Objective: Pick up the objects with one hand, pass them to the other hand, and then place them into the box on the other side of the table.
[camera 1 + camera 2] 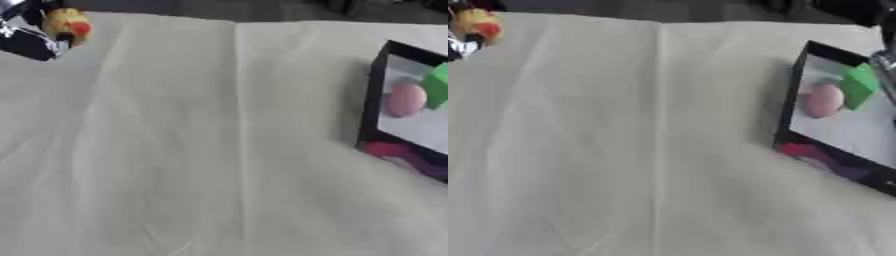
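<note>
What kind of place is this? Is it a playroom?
Probably a robot practice table, not a playroom. A plain white cloth covers it, a black-walled box holds a pink ball and green block, and a robot hand grips a yellow toy.

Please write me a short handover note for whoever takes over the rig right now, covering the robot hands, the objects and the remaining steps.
Left robot hand: at the far left corner of the table, closed round a yellow toy with a red patch.
Right robot hand: not clearly in view; only a blurred dark and silver part shows at the upper right edge of the right eye view.
Box: on the right side, black-rimmed, already holding a pink round object and a green block.
Done: two objects are in the box.
Left: pass the yellow toy to the right robot hand, then place it in the box.
</note>
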### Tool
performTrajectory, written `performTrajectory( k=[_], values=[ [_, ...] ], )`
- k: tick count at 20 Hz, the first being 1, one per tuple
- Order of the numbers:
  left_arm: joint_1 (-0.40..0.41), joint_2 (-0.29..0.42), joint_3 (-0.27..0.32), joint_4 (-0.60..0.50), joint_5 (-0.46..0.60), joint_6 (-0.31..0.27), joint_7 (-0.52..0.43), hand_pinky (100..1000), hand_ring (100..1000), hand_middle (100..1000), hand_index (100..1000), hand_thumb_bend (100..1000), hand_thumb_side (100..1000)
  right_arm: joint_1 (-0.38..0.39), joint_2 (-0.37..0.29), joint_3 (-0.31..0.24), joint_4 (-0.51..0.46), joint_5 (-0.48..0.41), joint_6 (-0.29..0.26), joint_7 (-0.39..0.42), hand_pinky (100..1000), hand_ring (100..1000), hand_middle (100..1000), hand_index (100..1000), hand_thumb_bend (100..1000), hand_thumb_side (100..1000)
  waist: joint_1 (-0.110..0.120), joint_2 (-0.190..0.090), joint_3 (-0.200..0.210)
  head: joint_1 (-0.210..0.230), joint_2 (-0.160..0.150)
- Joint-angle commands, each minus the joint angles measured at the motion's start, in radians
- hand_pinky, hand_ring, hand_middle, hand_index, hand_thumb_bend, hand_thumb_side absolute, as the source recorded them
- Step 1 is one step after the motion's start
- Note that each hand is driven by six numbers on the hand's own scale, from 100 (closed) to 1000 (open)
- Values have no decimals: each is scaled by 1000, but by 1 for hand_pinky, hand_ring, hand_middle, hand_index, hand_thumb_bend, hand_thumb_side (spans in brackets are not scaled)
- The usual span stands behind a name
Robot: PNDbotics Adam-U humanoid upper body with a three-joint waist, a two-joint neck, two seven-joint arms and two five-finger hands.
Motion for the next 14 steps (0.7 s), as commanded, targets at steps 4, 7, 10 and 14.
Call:
performTrajectory(
  k=[4,7,10,14],
  values=[
    [46,-103,-11,-161,-32,8,225,611,492,478,538,100,100,-140,114,99,-11,111,49,193,836,732,749,878,321,288,-3,-33,-2,-23,4],
    [71,-156,-20,-186,-56,0,282,604,488,475,537,100,100,-194,179,143,8,176,72,283,838,740,757,883,333,295,-3,-34,-2,-27,11],
    [92,-194,-30,-208,-73,-16,337,606,489,476,539,100,100,-237,237,191,47,260,91,371,838,746,763,887,347,304,-4,-37,0,-32,17],
    [115,-240,-44,-206,-85,-42,398,601,494,483,540,100,100,-265,315,234,86,339,92,451,837,748,764,892,367,293,-4,-40,1,-41,19]
  ],
)
